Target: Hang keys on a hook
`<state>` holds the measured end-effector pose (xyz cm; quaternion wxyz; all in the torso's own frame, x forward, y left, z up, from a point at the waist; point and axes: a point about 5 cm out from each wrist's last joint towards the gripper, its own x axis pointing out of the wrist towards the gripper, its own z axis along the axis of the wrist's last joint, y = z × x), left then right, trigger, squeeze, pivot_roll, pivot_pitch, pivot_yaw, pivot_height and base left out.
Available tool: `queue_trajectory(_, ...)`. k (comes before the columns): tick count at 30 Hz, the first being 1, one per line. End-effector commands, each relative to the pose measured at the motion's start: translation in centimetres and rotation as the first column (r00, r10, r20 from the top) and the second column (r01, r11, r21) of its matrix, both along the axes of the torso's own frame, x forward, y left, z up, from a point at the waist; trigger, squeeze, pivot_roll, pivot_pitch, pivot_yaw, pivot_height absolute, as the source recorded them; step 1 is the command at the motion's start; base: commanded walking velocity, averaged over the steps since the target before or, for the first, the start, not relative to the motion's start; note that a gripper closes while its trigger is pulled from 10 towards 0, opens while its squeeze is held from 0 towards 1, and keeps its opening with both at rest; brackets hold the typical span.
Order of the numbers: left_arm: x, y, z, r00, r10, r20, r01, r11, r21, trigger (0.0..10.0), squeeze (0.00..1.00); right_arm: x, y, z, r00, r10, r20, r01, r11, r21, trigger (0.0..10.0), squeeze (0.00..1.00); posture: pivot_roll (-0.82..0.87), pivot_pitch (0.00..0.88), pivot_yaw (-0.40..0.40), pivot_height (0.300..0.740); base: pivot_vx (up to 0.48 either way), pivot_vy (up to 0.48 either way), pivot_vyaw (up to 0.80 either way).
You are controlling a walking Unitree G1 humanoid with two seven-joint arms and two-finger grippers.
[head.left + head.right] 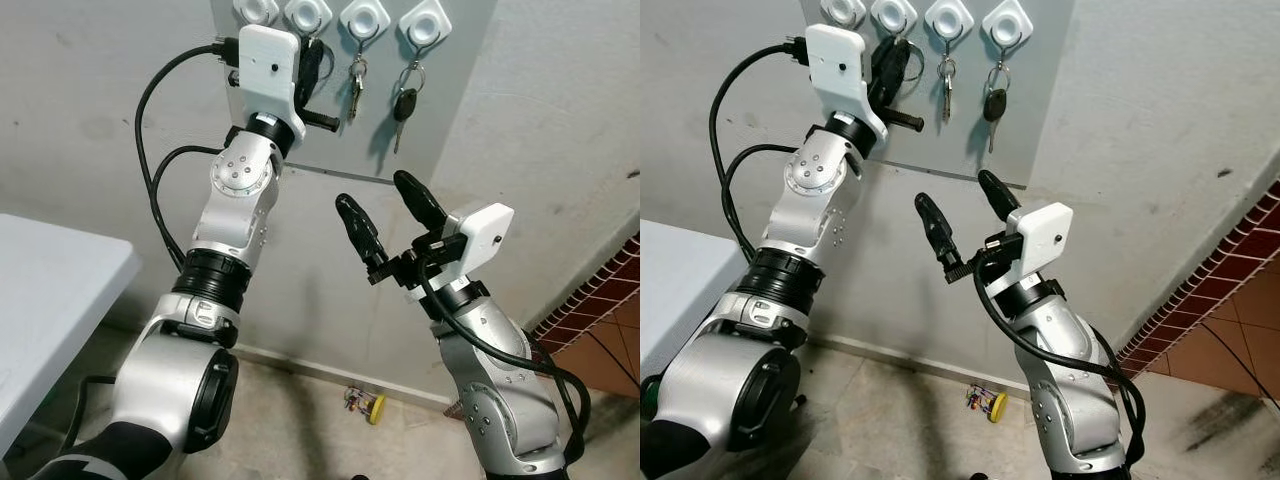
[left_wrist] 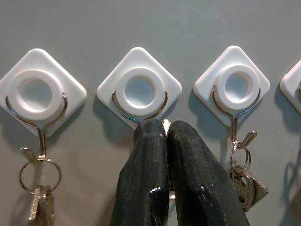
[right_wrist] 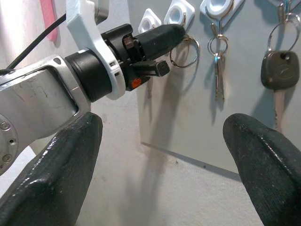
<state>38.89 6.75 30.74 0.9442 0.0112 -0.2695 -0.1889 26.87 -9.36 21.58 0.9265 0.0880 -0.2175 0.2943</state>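
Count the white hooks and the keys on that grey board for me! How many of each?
white hooks: 4
key sets hanging from hooks: 3
key ring pinched in the left pincer at the second hook: 1
Total: 8

Soft, even daylight fills both eye views, which are sharp and show no motion blur. The white bench (image 1: 50, 300) is bright, nearly washed out. The keys (image 1: 402, 105) cast faint shadows to one side on the grey board (image 1: 440, 110). In the left wrist view the white hooks (image 2: 139, 87) are crisp with soft shadows beneath, while the black fingers (image 2: 188, 188) of the left gripper (image 2: 167, 136) show small glossy highlights. In the right wrist view the near fingers (image 3: 263, 165) are fairly sharp.
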Motion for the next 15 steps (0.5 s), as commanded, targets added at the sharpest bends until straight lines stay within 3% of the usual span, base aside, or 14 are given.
queue_trajectory(1, -0.4, -0.5, -0.2, 0.999, -0.048, -0.003, 0.049, 0.999, 0.015, 10.0, 0.00, -0.3, 0.3, 0.4, 1.000, 0.018, 0.020, -0.018, 1.000, 0.004, 10.0, 0.00, -0.02, 0.107, 0.010, 0.740, 0.000, 0.000, 0.00)
queue_trajectory(9, -1.0, -0.8, -0.2, 0.993, -0.121, 0.009, 0.121, 0.993, 0.018, 10.0, 0.00, -0.4, 0.4, 0.4, 1.000, 0.018, 0.017, -0.018, 1.000, 0.008, 10.0, 0.00, -0.02, 0.104, 0.013, 0.740, 0.000, 0.000, 0.00)
queue_trajectory(12, -1.5, -0.8, 0.4, 0.984, -0.169, 0.055, 0.170, 0.985, -0.004, 10.0, 0.00, -0.4, 0.4, 0.4, 1.000, 0.019, 0.017, -0.019, 1.000, 0.008, 10.0, 0.00, -0.02, 0.104, 0.013, 0.740, 0.000, 0.000, 0.00)
queue_trajectory(15, -1.4, -0.5, 0.4, 0.988, -0.147, 0.046, 0.147, 0.989, 0.002, 10.0, 0.00, -0.3, 0.5, 0.4, 1.000, 0.022, 0.017, -0.022, 1.000, 0.008, 10.0, 0.00, -0.02, 0.104, 0.013, 0.740, 0.000, 0.000, 0.00)
